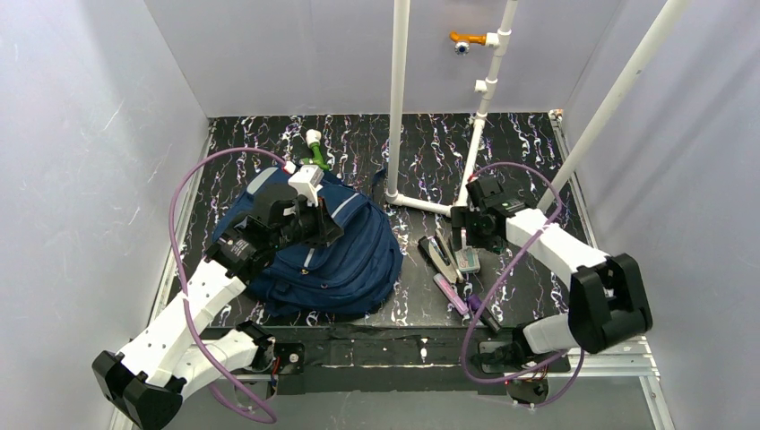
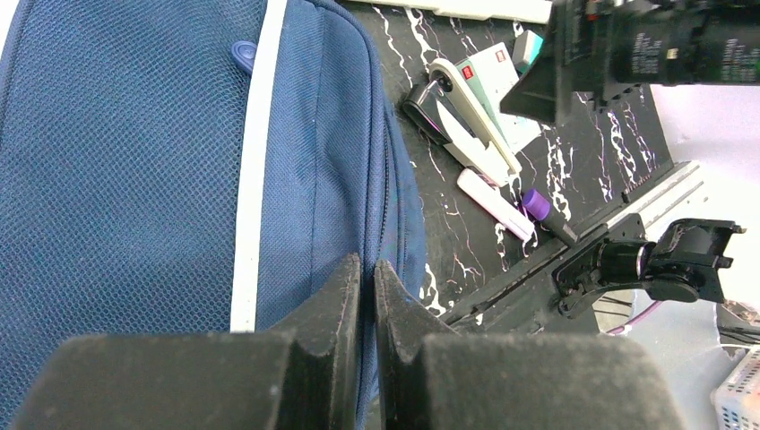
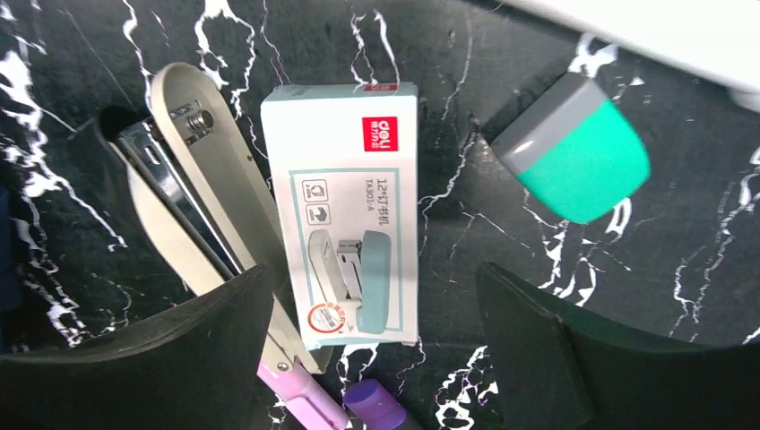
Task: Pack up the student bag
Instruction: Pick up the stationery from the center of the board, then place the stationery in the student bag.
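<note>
right fingers [image 3: 179, 358] spread astride staple box [image 3: 349, 206]; left fingers [image 2: 332, 305] pressed together over student bag [image 2: 134, 179] edge.

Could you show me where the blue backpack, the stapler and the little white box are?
student bag [image 1: 345, 264], top external view, on its navy front panel.
stapler [image 3: 211, 179], right wrist view, on its cream upper arm.
white box [image 3: 349, 206], right wrist view, middle of its printed face.

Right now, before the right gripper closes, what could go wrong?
1. The open right gripper straddles the staple box, but one finger overlaps the stapler: closing could catch both.
2. The student bag shows no open compartment, and the left gripper is shut over it: packing may stall.
</note>
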`<act>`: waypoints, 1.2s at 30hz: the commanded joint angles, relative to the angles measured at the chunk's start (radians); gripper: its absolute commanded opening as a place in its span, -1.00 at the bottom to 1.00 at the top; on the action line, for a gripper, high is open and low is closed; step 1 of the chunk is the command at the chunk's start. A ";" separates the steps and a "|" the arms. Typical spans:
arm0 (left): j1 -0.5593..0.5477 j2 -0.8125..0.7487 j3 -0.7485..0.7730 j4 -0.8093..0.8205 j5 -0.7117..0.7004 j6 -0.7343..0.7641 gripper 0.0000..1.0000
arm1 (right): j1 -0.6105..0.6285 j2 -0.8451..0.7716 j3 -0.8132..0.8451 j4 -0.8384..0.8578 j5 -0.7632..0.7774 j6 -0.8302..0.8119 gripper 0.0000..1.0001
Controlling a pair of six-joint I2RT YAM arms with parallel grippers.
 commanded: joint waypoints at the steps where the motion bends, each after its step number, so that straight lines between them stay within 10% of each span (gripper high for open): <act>1: -0.006 -0.018 0.044 0.056 0.095 -0.020 -1.00 | 0.054 0.095 0.054 0.023 0.051 -0.014 0.82; 23: -0.006 -0.055 0.105 0.043 0.083 0.077 -1.00 | 0.070 0.048 0.210 -0.083 0.101 -0.024 -0.05; 36: -0.006 -0.073 0.109 0.076 0.010 0.112 -1.00 | 0.307 0.068 0.306 0.269 -0.453 0.372 -0.18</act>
